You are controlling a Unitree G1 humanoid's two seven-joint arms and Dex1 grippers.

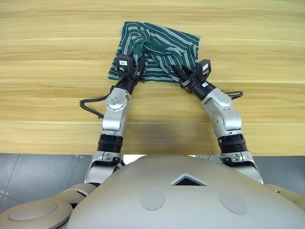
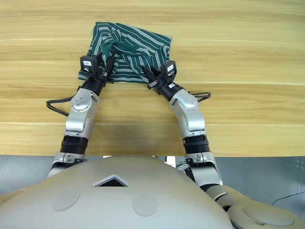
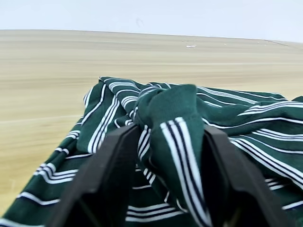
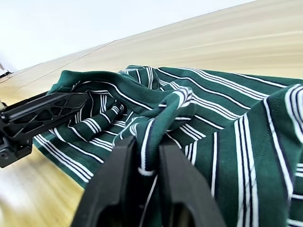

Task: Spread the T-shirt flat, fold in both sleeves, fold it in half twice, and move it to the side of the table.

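Clamping T-shirt near-edge folds, left gripper and right gripper sit amid wide table.

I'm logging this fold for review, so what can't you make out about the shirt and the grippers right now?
1. T-shirt sleeves and collar: head views, lost in its bunched folds.
2. How firmly the left gripper holds: left wrist view, a thick fold covers the fingers' inner faces.
3. Which part the right gripper pinches: right wrist view, overlapping cloth hides it.
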